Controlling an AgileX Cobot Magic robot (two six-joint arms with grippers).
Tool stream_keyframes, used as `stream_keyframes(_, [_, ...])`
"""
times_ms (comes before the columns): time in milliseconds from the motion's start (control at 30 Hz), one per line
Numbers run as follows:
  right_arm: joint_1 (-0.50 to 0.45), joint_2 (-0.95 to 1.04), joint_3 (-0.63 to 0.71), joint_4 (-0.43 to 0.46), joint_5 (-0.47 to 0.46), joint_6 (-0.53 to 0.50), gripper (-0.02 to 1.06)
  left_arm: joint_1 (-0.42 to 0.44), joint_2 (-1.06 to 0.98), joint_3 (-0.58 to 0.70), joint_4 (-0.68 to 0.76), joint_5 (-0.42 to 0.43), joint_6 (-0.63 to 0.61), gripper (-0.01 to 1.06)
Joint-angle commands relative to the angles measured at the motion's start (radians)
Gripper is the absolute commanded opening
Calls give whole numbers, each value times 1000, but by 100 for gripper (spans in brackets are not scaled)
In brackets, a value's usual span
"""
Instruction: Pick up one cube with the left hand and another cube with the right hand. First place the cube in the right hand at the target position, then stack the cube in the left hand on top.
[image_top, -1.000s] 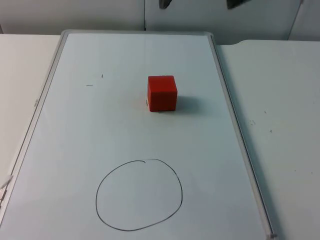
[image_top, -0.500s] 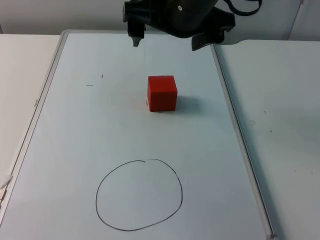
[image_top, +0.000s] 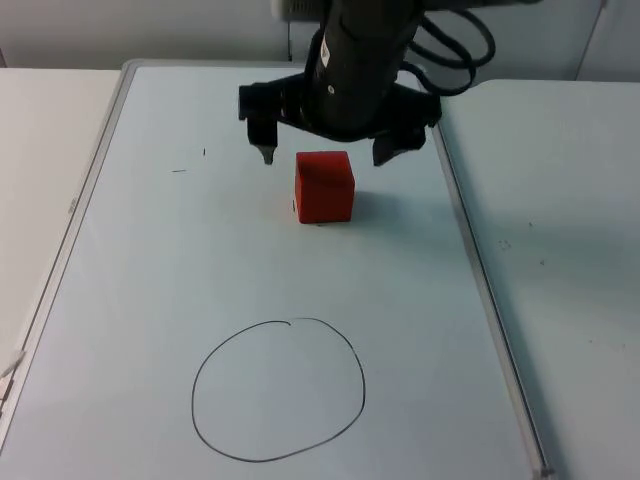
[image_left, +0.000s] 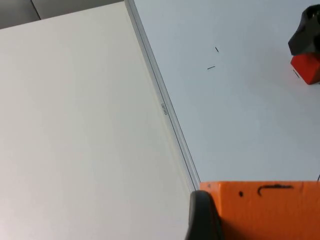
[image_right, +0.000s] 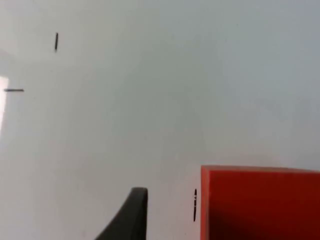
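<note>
Top view: we see the red cube (image_top: 324, 186) sitting upright on the whiteboard (image_top: 150, 300), just below the spread fingers of the right gripper (image_top: 327, 158), neither finger touching it. Half a second ago that gripper hung back near the board's far edge; now it hovers above the cube's far side. Nearer us lies the drawn circle (image_top: 278, 390). Left wrist view adds an orange cube (image_left: 265, 210) clamped in the left gripper (image_left: 205, 217), well to the red cube's side.
</note>
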Motion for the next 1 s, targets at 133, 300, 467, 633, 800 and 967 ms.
stream_keyframes(133, [2,30,-8,5,8,-4,102,-8,-6,1,-1,-24,-8,18])
stream_keyframes(300, [2,43,-8,5,-9,-4,96,-8,-6,1,-1,-24,-8,18])
stream_keyframes(467, [2,43,-8,5,-16,-4,87,-8,-6,1,-1,-24,-8,18])
stream_keyframes(633, [2,43,-8,3,-16,17,57,-8,-6,1,-1,-24,-8,18])
stream_keyframes(800, [2,35,-8,1,-16,34,18,-8,-6,1,-1,-24,-8,18])
stream_keyframes(967, [2,-20,-12,5,9,-34,0,-8,-6,1,-1,-24,-8,18])
